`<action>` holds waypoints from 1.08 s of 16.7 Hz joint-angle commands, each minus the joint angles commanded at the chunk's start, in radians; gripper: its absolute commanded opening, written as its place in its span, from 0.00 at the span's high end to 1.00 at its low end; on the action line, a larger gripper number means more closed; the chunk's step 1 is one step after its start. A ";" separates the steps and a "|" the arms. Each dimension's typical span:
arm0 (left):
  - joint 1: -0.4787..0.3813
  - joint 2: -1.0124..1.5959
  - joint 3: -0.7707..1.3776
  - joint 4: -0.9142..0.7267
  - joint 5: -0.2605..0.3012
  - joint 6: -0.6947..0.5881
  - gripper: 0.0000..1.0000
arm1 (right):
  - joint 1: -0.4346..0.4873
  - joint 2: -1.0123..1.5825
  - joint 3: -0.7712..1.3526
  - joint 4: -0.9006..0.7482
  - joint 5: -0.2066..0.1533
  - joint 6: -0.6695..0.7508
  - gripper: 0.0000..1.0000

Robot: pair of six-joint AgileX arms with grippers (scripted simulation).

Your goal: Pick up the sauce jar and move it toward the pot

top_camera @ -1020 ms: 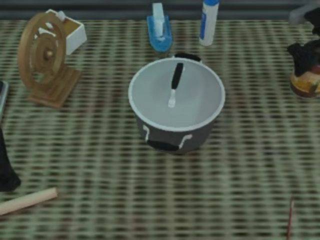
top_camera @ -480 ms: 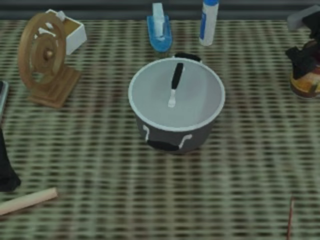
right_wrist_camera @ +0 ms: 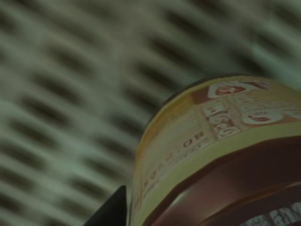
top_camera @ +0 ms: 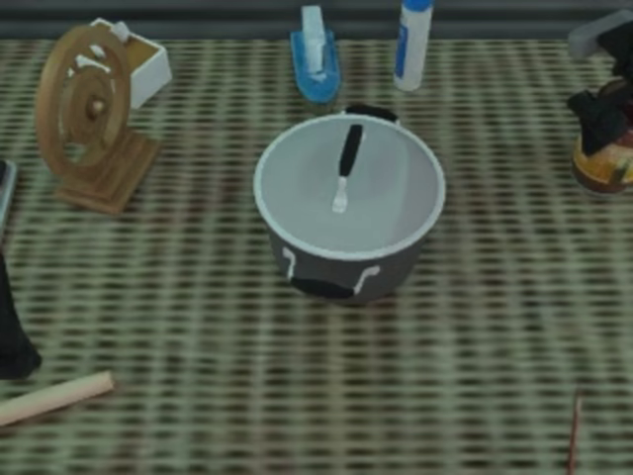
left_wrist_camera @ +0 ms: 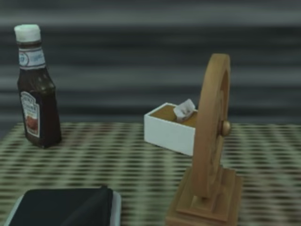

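Surface: a table under a green-and-brown woven mat (top_camera: 198,327), with a dark striped wall at the far edge.

Item, centre: the pot (top_camera: 348,210), dark grey with a white rim, its pale lid in place with a black-and-white handle on top.

Item, far right edge: the sauce jar (top_camera: 605,166), yellow-orange label showing, well apart from the pot. My right gripper (top_camera: 599,114) sits directly over it, dark and partly cut off by the edge of the top view. In the right wrist view the jar (right_wrist_camera: 221,150) fills the lower right, with one dark finger (right_wrist_camera: 110,212) just beside its wall. I cannot tell how wide the claw stands or whether it grips the jar; I also cannot tell whether the jar rests on the mat or is just clear of it.

Item, near left edge: my left arm (top_camera: 12,332), parked; its claw is not in sight.

Other stock: a wooden wheel on a stand (top_camera: 91,119) far left, a white box (top_camera: 138,61) behind it, a blue boat-shaped object (top_camera: 315,57) and a white bottle with a blue cap (top_camera: 412,40) at the far side, a wooden stick (top_camera: 54,398) near left. The left wrist view adds a ketchup bottle (left_wrist_camera: 36,89) and a black-topped flat object (left_wrist_camera: 66,212).

Progress, as I judge it: early. The claw has reached the jar. The lift is unconfirmed, and the whole carry leftward to the pot remains.
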 joint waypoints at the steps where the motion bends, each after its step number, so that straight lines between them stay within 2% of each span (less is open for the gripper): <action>1: 0.000 0.000 0.000 0.000 0.000 0.000 0.00 | 0.000 0.000 0.000 0.000 0.000 0.000 0.83; 3: 0.000 0.000 0.000 0.000 0.000 0.000 0.00 | 0.000 0.000 0.000 0.000 0.000 0.000 0.98; 4: 0.000 0.000 0.000 0.000 0.000 0.000 0.00 | 0.000 0.000 0.000 0.000 0.000 0.000 1.00; 13: 0.000 0.000 0.000 0.000 0.000 0.000 0.00 | -0.004 -0.002 -0.002 0.000 0.000 0.001 1.00; 18: 0.000 0.000 0.000 0.000 0.000 0.000 0.00 | 0.001 -0.164 -0.158 -0.009 -0.003 0.002 1.00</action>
